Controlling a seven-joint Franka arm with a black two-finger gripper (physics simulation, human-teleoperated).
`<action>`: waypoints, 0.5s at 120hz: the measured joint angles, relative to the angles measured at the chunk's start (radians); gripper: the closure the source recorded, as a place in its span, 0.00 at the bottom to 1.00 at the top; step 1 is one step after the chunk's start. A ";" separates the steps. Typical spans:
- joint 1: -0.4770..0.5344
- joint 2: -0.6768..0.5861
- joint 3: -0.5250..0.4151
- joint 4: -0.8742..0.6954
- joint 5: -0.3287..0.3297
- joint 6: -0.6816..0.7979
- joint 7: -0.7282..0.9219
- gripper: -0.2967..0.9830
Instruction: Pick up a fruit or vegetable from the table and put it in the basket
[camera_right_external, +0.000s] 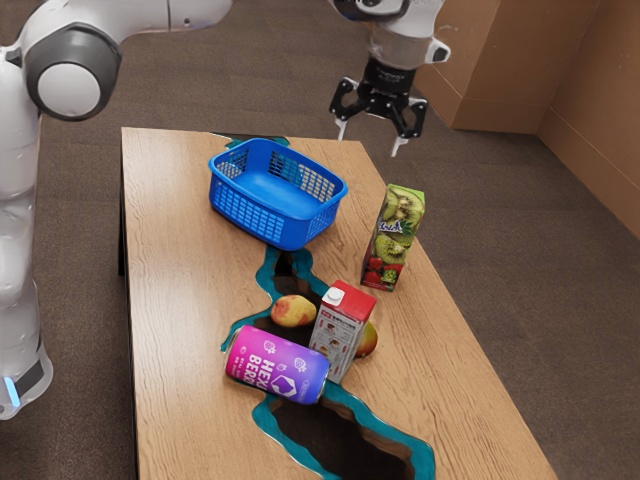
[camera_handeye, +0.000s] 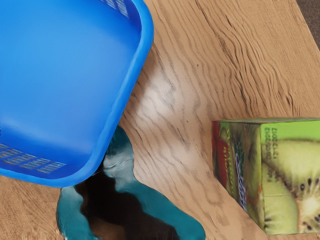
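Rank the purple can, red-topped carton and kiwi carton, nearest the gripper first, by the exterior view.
From the gripper:
1. Kiwi carton, by the table edge
2. Red-topped carton, beside the can
3. Purple can, toward the exterior view's left

Wood-grain surface (camera_right_external: 180, 400) with a dark, teal-edged band (camera_right_external: 345, 445) running across it and reaching the blue plastic basket (camera_right_external: 280, 226). Near the basket, an upright kiwi-print carton (camera_right_external: 394, 240). Farther from the basket, a yellow-red fruit (camera_right_external: 293, 311), then a pink-purple can (camera_right_external: 277, 366) on its side. Also well apart from the basket, an upright red-topped carton (camera_right_external: 340, 338) partly hides a second fruit (camera_right_external: 368, 340).
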 joint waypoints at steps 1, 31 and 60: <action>0.000 0.001 0.000 0.000 -0.004 -0.001 -0.020 0.23; 0.003 -0.028 0.018 -0.002 -0.095 -0.026 -0.229 0.23; -0.095 -0.097 0.034 -0.179 -0.105 0.008 0.123 0.23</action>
